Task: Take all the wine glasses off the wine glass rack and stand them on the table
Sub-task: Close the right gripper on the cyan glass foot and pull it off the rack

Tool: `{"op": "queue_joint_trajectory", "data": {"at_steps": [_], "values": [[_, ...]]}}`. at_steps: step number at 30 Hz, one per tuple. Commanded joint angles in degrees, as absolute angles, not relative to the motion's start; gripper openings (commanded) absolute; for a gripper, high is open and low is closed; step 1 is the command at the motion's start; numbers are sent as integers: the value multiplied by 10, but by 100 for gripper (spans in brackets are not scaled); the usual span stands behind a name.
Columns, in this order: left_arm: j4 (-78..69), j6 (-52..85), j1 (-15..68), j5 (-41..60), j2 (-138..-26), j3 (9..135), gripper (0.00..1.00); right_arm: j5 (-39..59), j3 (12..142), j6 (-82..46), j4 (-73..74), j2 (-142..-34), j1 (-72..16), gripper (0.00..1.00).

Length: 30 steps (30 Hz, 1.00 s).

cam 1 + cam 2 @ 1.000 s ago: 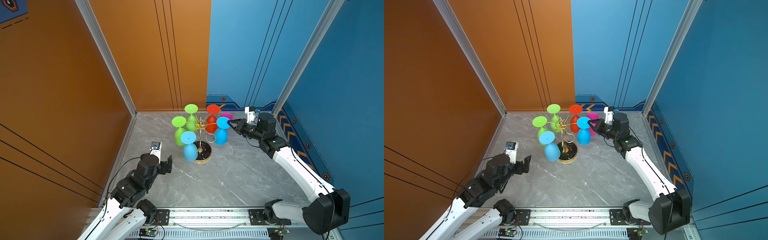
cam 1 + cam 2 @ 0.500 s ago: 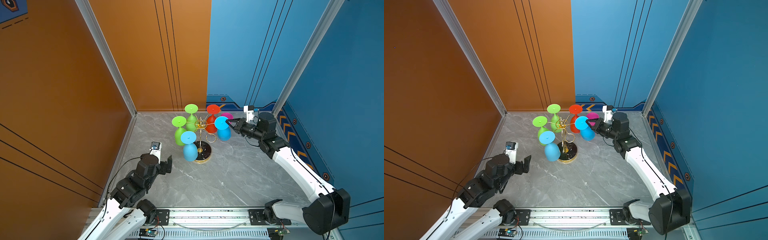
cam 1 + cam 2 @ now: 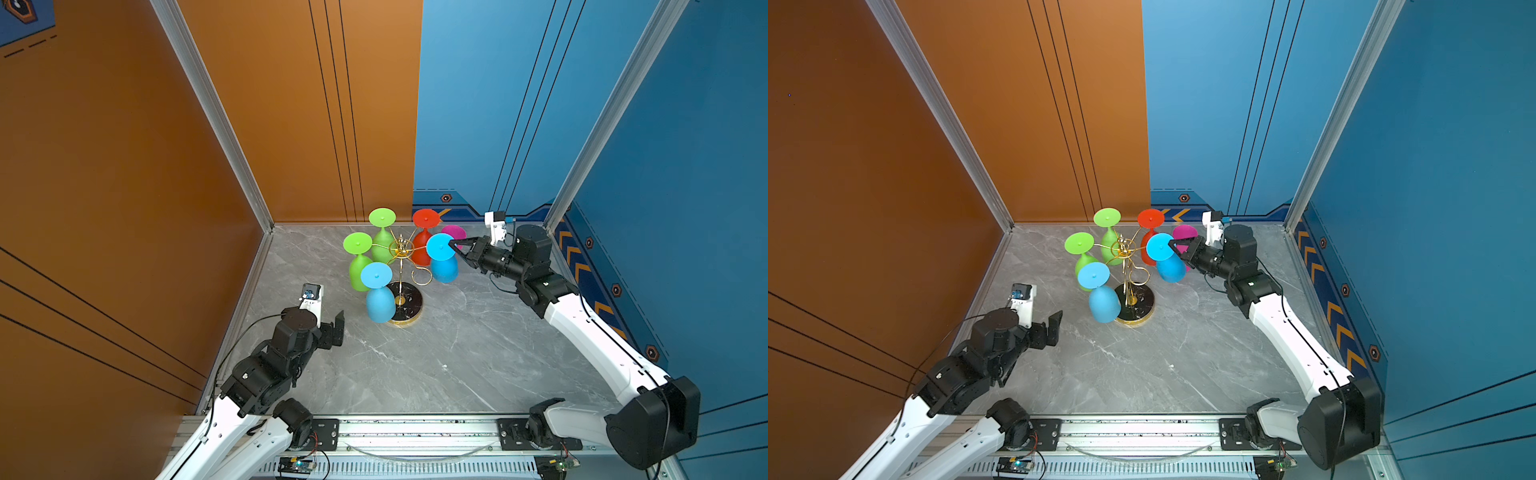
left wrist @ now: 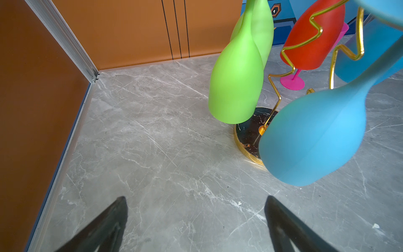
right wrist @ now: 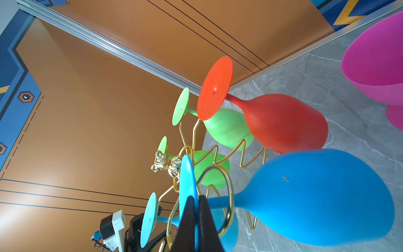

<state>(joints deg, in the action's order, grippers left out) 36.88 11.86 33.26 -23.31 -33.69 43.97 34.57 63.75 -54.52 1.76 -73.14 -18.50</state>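
The right fingers are pinching shut on the edge of the round foot of the blue wine glass. In both top views this glass is sitting at about three o'clock from the pole of the wine glass rack. It is hanging tilted, bowl below foot, and I cannot tell whether its stem is sitting inside a gold loop. The left fingers are standing wide apart, gripping nothing, and hovering over the worktop at about eight o'clock from the rack's base. A pink glass is standing upright on the worktop at two o'clock.
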Motion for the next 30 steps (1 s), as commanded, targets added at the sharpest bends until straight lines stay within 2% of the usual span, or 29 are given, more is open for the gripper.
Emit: {"op": "queue_joint_trajectory", "data": {"at_steps": [1,30], "values": [[362,116,324,-224,-332,432,98,357,661,-551,39,-737,-190,0],[362,116,323,-221,-327,431,98,368,694,-561,56,-776,-198,0]]}}
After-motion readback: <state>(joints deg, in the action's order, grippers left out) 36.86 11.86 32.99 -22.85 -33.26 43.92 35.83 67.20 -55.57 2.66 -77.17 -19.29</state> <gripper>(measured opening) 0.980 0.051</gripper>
